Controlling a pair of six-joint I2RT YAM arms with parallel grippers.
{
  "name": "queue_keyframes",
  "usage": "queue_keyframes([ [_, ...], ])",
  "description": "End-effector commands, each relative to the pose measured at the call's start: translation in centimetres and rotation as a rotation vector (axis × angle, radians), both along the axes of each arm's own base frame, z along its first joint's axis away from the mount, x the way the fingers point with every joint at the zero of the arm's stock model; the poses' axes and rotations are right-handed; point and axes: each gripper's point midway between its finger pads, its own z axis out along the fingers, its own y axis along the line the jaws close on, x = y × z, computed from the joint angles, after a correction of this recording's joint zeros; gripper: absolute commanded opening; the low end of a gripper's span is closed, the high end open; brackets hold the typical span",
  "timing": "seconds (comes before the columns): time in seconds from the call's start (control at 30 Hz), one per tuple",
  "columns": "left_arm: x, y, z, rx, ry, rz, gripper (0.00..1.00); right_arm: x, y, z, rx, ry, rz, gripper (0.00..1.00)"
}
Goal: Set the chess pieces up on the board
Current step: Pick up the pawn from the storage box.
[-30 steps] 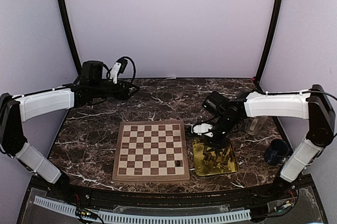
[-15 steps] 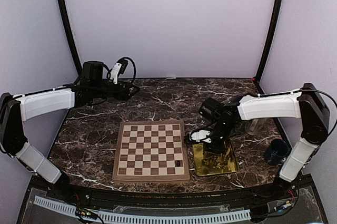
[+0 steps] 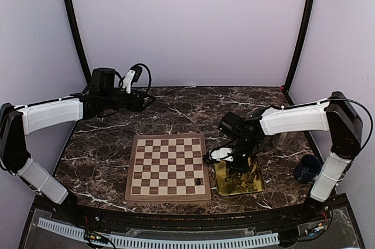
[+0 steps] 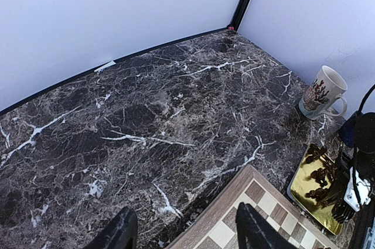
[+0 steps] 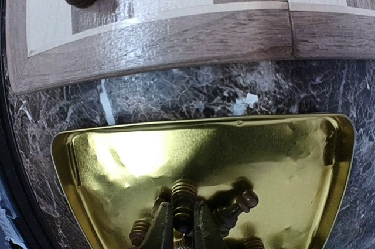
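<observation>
Marble-patterned dark table point(image 3: 176, 114) carries the board point(image 3: 169, 167) at lower centre of the overhead view. A gold tray point(image 3: 225, 186) lies just beside the board's right edge, with a narrow strip of bare stone between them. A lone piece point(image 3: 200, 181) stands on the board near its lower right corner, on a square next to the border. The other chess pieces point(image 5: 237, 202) lie heaped in the tray, seen at the bottom of the right wrist view. Right gripper point(image 5: 182, 231) is down in the tray, its fingers point(image 5: 161, 228) pressed in on either side of a ridged piece point(image 5: 183, 193) — pinching it. Left gripper point(image 4: 184, 234) is at the upper left of the overhead view, well apart from the board. Its claw is spread with nothing between the tips — only table and a corner of the board beneath. A white patterned mug point(image 4: 322, 92) stands upright at the right of the left wrist view, beyond the tray.
</observation>
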Motion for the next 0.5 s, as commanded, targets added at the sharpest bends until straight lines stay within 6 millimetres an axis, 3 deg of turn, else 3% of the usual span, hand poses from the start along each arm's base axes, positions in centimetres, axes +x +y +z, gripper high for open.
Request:
queue_keyframes([
  [0.0, -0.3, -0.4, 1.0, -0.012, -0.011, -0.02, 0.6, 0.3, 0.8, 0.5, 0.005, -0.013, 0.008, 0.07],
  [0.47, -0.4, -0.4, 1.1, -0.017, -0.011, -0.023, 0.6, 2.0, 4.6, 6.9, 0.13, -0.081, 0.032, 0.04],
])
